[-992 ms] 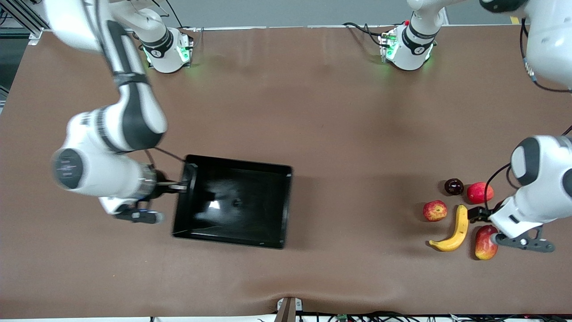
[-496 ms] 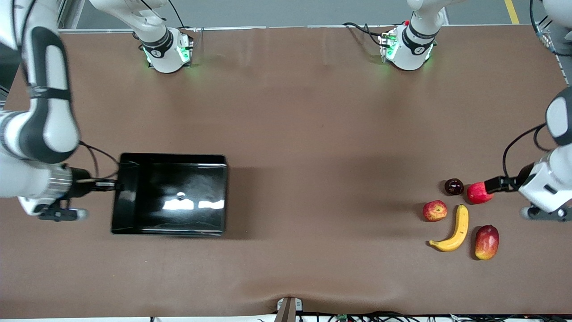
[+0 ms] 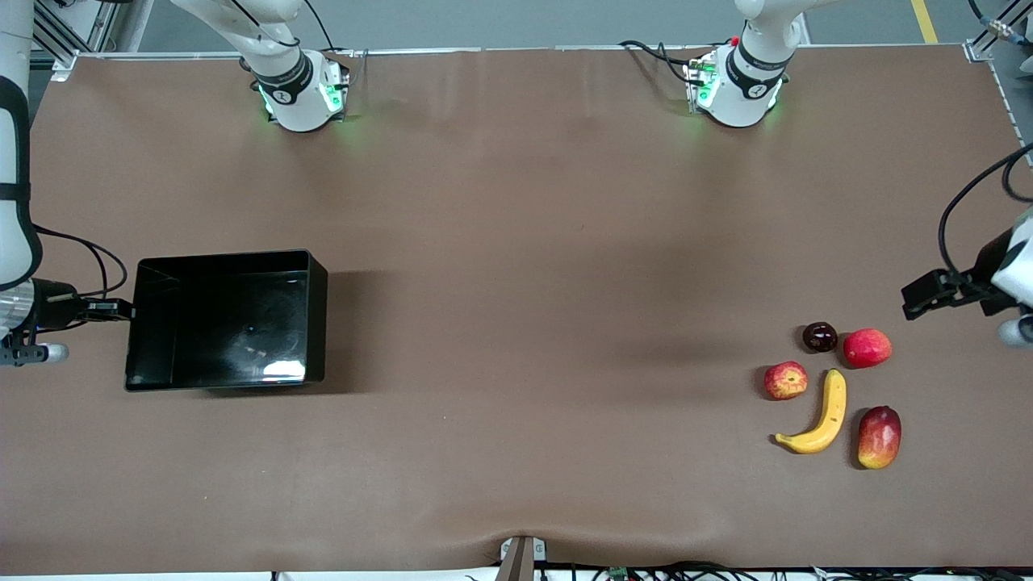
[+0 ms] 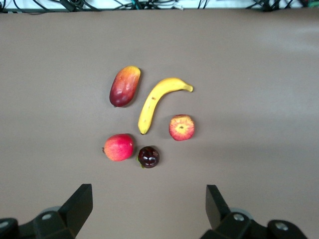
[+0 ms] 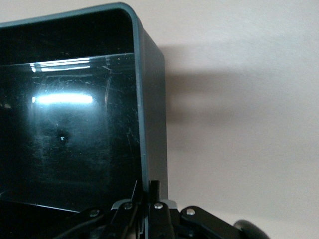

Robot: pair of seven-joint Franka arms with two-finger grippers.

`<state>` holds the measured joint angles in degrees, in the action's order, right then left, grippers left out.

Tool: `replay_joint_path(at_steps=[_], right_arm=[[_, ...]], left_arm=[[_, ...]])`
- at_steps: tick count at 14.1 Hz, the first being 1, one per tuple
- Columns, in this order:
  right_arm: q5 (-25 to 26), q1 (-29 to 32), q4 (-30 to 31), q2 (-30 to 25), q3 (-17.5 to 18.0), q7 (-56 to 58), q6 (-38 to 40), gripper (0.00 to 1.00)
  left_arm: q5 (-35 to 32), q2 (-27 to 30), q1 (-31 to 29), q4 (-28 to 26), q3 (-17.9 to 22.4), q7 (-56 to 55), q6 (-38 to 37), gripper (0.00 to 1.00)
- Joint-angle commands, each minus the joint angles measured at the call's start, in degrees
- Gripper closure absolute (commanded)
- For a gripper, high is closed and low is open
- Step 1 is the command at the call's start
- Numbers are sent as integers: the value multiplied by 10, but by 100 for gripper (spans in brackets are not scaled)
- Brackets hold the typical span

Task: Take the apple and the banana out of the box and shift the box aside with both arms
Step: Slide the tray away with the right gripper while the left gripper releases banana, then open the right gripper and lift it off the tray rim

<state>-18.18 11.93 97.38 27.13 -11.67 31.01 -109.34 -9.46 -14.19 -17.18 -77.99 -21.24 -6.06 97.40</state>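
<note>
The black box lies toward the right arm's end of the table. My right gripper is shut on its end wall, with one finger inside and one outside. The box's wall runs away from the jaws. The yellow banana and the streaked red apple lie side by side near the left arm's end. My left gripper hangs open and empty over bare table beside the fruits. The left wrist view shows the banana and apple past the spread gripper.
A red-yellow mango lies beside the banana. A pink-red round fruit and a small dark fruit lie just farther from the front camera than the banana. Both arm bases stand along the table's back edge.
The right gripper has carried the box from mid-table toward the right arm's end. The left gripper has drawn back from the fruits toward the left arm's end, still open.
</note>
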Motion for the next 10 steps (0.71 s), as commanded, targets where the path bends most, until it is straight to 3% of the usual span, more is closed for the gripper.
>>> replay_joint_path(at_steps=[1, 5, 7, 8, 9, 10], right_arm=[[3, 18, 75, -22, 14, 23, -74, 100], [2, 33, 101, -21, 15, 32, -109, 100], [2, 42, 106, -18, 15, 30, -117, 100], [1, 50, 106, -11, 15, 28, -116, 93], [-4, 51, 105, -7, 15, 25, -115, 36], [-4, 52, 102, -6, 15, 31, -111, 0]], left_arm=[[21, 42, -12, -12, 2, 0, -32, 0], [27, 81, 5, -25, 6, -1, -88, 0], [32, 90, 53, -46, 51, -9, -86, 0], [39, 94, 80, -47, 83, -8, -86, 0], [44, 101, 100, -57, 102, -8, -86, 0], [49, 111, 109, -72, 113, -6, -85, 0]])
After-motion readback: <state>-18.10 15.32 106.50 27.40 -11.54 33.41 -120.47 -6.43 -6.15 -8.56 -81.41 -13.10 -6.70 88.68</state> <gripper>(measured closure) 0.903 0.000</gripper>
